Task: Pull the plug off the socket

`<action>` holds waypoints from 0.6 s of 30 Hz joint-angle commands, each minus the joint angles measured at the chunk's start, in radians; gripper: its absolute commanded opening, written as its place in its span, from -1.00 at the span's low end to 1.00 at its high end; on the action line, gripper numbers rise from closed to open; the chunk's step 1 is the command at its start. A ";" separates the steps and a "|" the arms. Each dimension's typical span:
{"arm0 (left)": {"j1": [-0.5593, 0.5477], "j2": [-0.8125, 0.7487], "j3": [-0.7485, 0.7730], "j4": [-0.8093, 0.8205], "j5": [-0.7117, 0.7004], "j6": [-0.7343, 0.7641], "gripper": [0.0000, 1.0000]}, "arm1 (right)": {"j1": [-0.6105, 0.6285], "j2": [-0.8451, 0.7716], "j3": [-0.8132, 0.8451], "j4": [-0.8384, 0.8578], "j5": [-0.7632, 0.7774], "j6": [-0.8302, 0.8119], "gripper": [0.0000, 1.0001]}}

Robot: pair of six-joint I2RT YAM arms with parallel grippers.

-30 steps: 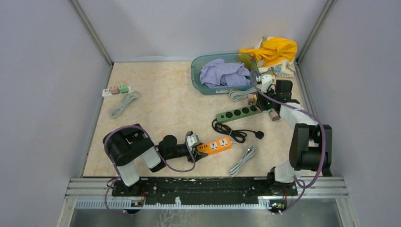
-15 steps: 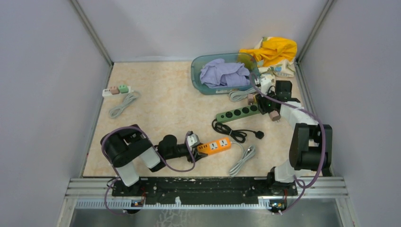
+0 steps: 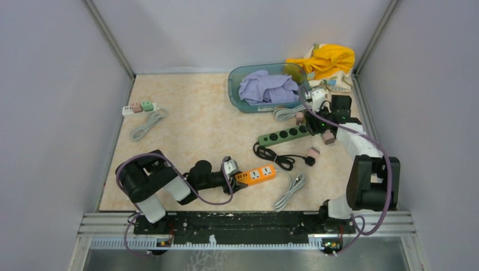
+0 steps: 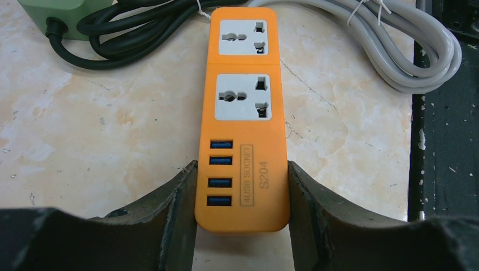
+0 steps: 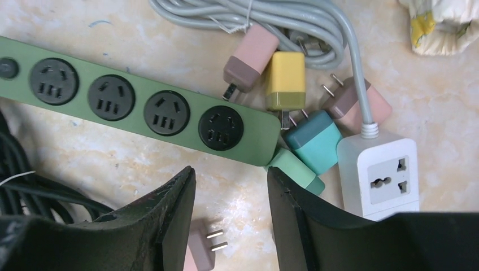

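Beige marbled worktop (image 3: pixel 192 130) carries everything between the grey walls. At its far right, a teal translucent plastic tub (image 3: pixel 231 90) holds a crumpled purple cloth (image 3: pixel 265 87). A yellow cloth bundle (image 3: pixel 327 59) is heaped just beyond it in the corner.

A long green four-socket power strip (image 3: pixel 282 135) lies slanted near the right arm, with its black cable (image 3: pixel 277 158) coiled on the near side. Shorter, an orange power strip (image 4: pixel 243 186) with two sockets and four blue USB ports lies near the left arm. The left tool (image 4: pixel 242 166) is clenched on it, one finger pressed against each long side at the USB end. A white block with a single socket (image 5: pixel 378 180) sits just past the green strip's end, and a coiled grey cable (image 5: pixel 271 17) lies near it.

Small chargers crowd between the green strip and the white block:
- a yellow cube (image 5: pixel 286 79)
- a teal cube (image 5: pixel 313 141)
- a pale green one (image 5: pixel 296 172) touching the strip's end
- a pink-and-brown one (image 5: pixel 251 56) by the grey cable
- another pink one with bare pins (image 5: pixel 358 104) by the white block

The right tool (image 5: pixel 230 175) hovers by the green strip's end, released, its fingers apart with nothing between them. The small pink two-pin plug (image 5: pixel 197 248) is out of the socket. It lies loose on the worktop on the near side of the green strip, apart from it, under the gap of the right tool. In the top view it sits just beside the black cable's plug (image 3: pixel 309 161).
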 commanded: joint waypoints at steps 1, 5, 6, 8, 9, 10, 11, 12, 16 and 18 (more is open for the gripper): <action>0.003 -0.025 0.014 -0.027 0.045 0.003 -0.99 | -0.001 -0.115 0.005 0.036 -0.139 -0.033 0.00; 0.001 -0.031 0.021 -0.044 0.046 0.007 -0.99 | -0.002 -0.198 -0.033 0.057 -0.345 -0.063 0.00; 0.002 -0.031 0.022 -0.047 0.048 0.009 -0.99 | -0.001 -0.217 -0.046 0.060 -0.407 -0.075 0.00; 0.002 -0.033 0.025 -0.055 0.049 0.013 -0.99 | -0.001 -0.252 -0.072 0.061 -0.532 -0.111 0.00; 0.001 -0.034 0.027 -0.059 0.052 0.015 -0.99 | -0.001 -0.268 -0.085 0.060 -0.599 -0.132 0.00; 0.001 -0.035 0.027 -0.061 0.052 0.018 -0.99 | -0.001 -0.282 -0.100 0.058 -0.656 -0.157 0.01; 0.001 -0.037 0.028 -0.064 0.054 0.020 -0.99 | -0.001 -0.294 -0.113 0.052 -0.717 -0.184 0.04; 0.001 -0.038 0.029 -0.067 0.054 0.022 -0.99 | 0.001 -0.305 -0.125 0.046 -0.768 -0.211 0.08; 0.000 -0.047 0.034 -0.084 0.051 0.033 -0.99 | 0.035 -0.326 -0.146 -0.012 -0.861 -0.326 0.21; 0.001 -0.055 0.035 -0.094 0.052 0.040 -0.99 | 0.059 -0.324 -0.142 -0.038 -0.862 -0.357 0.22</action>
